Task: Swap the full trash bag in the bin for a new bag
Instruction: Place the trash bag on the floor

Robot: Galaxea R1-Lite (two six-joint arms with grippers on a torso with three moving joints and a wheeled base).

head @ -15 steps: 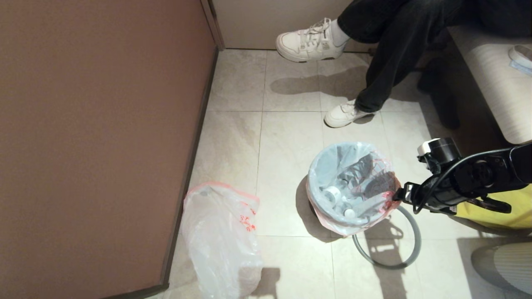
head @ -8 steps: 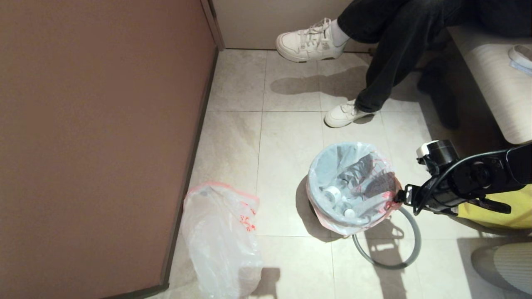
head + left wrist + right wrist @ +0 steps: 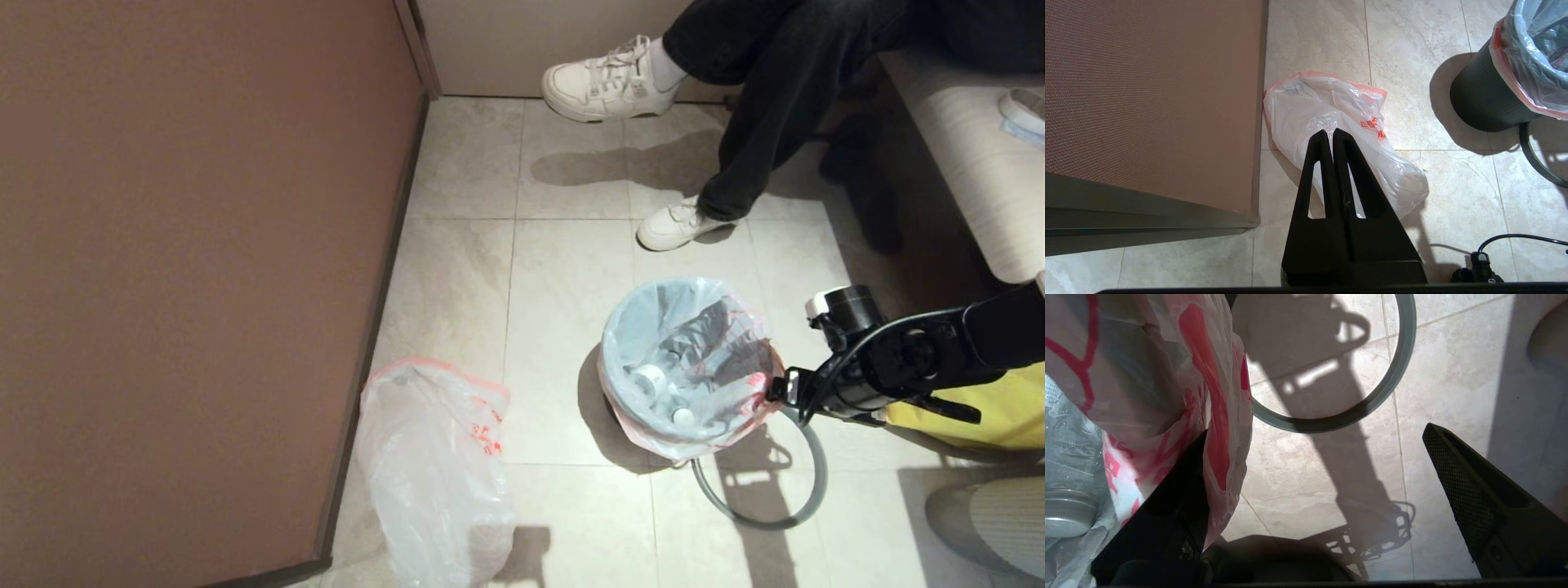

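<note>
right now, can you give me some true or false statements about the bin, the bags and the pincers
1. The full trash bag sits inside the bin. True.
2. The grey hoop is clamped on the bin's rim. False: it lies on the floor beside the bin.
3. The right pincer is open at the full bag's edge. True.
4. The new bag lies by the white sneakers. False: it lies by the brown wall, on the robot's left.
5. The left pincer is wide open. False: it is shut, empty.

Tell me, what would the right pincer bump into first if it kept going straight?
Probably the folded pink-red rim of the thin translucent full trash bag; the open right pincer already points at it.
</note>
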